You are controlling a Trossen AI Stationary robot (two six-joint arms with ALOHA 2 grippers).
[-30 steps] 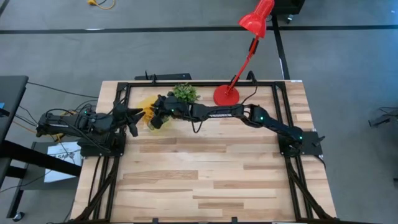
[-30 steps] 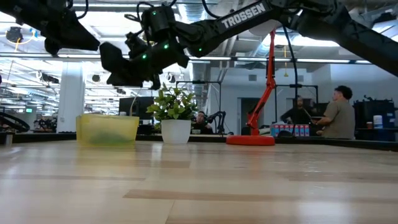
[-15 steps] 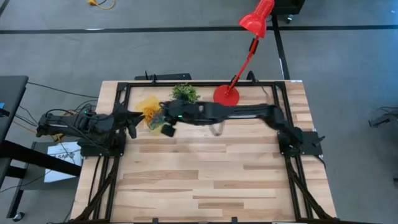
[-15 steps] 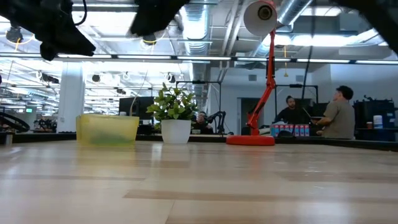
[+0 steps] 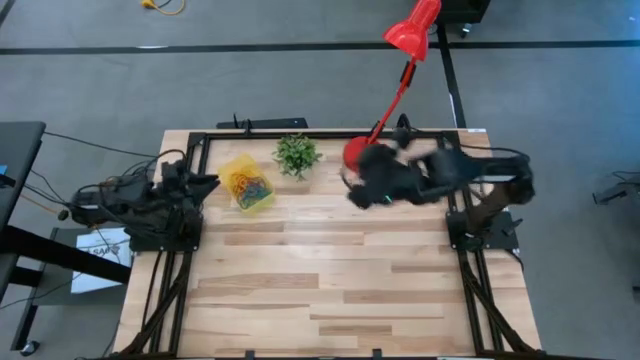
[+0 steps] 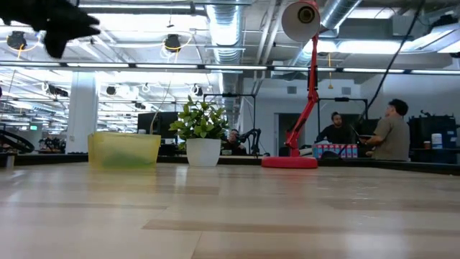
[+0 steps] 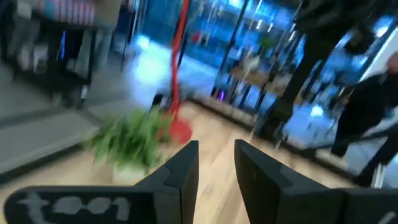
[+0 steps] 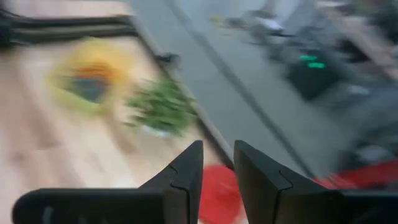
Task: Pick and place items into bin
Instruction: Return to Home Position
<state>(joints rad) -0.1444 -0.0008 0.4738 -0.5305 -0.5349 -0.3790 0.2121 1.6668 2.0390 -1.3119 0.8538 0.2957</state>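
Observation:
The yellow bin (image 5: 247,183) stands flat on the table's far left part and holds a heap of coloured loops (image 5: 253,187). In the low view the bin (image 6: 123,150) shows as a translucent yellow box beside the potted plant. My left gripper (image 5: 208,183) hovers partly open just left of the bin, above the table, and touches nothing; its wrist view shows the two fingers (image 7: 216,163) close together with nothing between them. My right gripper (image 5: 353,192) is blurred in the air near the red lamp's base, partly open and empty.
A small potted plant (image 5: 297,153) stands right of the bin, and the red lamp's base (image 5: 352,152) sits near the far edge. Black frame rails run along the table's left, right and far sides. People sit in the room beyond (image 6: 388,133). Bare wood fills the near half.
My right arm has swung fast from above the bin toward the table's right side, and has risen out of the low view. My left arm has drawn back a little toward the left edge. The bin has stayed in place, now uncovered.

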